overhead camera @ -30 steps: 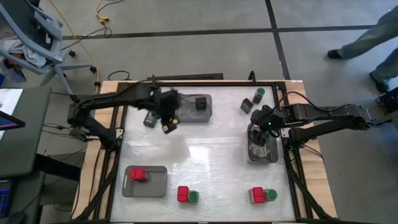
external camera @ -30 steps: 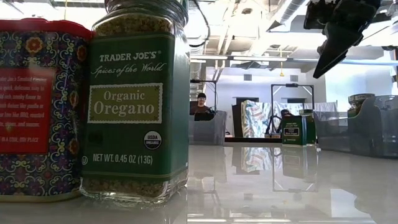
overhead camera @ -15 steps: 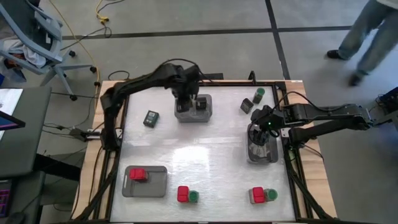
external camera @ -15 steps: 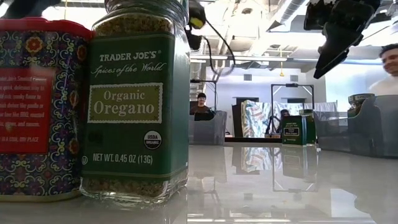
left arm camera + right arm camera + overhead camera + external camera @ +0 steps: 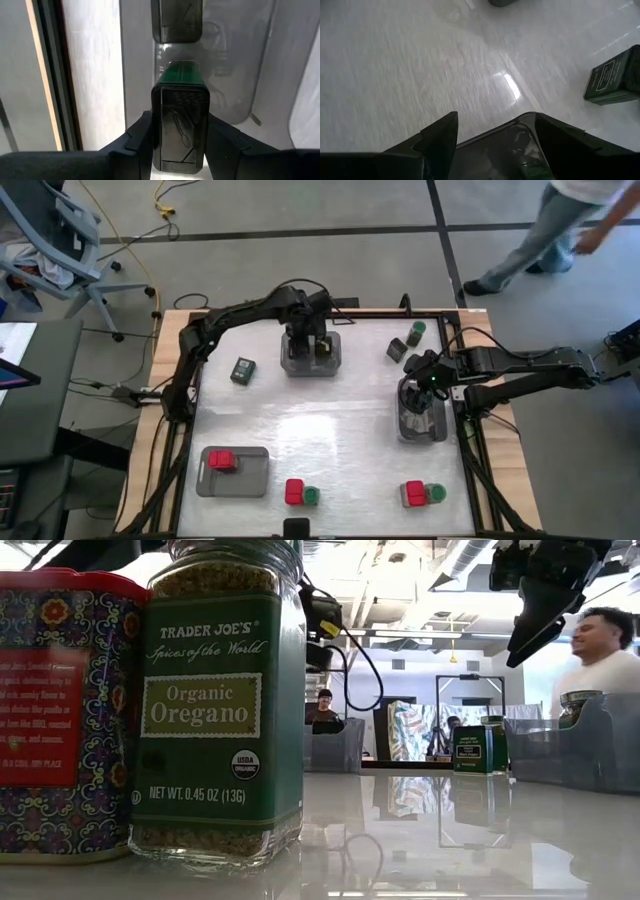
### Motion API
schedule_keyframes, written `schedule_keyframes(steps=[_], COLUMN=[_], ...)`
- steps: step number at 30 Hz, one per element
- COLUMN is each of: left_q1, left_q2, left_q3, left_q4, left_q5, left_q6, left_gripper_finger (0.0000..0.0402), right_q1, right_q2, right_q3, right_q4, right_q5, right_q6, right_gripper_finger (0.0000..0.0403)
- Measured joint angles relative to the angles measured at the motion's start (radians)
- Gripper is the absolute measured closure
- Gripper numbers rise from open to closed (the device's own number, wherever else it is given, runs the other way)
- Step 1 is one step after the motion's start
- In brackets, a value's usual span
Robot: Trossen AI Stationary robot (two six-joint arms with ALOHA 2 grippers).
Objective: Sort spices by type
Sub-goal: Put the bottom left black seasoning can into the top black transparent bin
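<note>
Left end effector [image 5: 179,145] is positioned over the grey tray [image 5: 335,363] at the far middle of the bench [image 5: 330,430]. Its fingers [image 5: 137,142] are clamped on a black cube-like spice tin [image 5: 180,127], held between both pads; a second black tin [image 5: 176,20] is seen lying in the tray just beyond it.

Right end effector [image 5: 492,135] is held above the grey tray [image 5: 420,430] at the right side of the bench, fingers spread wide, nothing gripped. A green-lidded jar [image 5: 535,172] is partly visible in that tray below the fingers.

Other spices noted:
- one black tin [image 5: 242,370] alone on the bench, left of the far tray;
- a black tin [image 5: 397,350] and green-lidded jar [image 5: 416,331] near the far right corner;
- a red box [image 5: 221,461] in the near-left tray [image 5: 250,480];
- two red box and green jar pairs along the near edge [image 5: 300,494] [image 5: 423,494].

A person [image 5: 600,670] is seen beyond the bench.
</note>
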Motion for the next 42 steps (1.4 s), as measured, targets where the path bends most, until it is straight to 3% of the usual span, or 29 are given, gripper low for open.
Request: schedule_keyframes(steps=[13, 21, 42], left_q1=[0.018, 0.005, 0.004], left_q2=[-0.001, 0.001, 0.001], left_q3=[-0.029, -0.076, -0.076], left_q4=[0.05, 0.108, 0.111], left_q5=[0.008, -0.035, -0.035], left_q6=[0.067, 0.055, 0.024], left_gripper_finger=[0.0269, 0.0269, 0.0247], right_q1=[-0.027, -0.027, -0.027], right_q2=[0.0, 0.0, 0.0], right_q3=[0.0, 0.0, 0.0], right_q4=[0.001, 0.001, 0.001], right_q5=[0.002, 0.002, 0.004], right_q6=[0.0, -0.001, -0.008], right_gripper_finger=[0.0112, 0.0112, 0.0112])
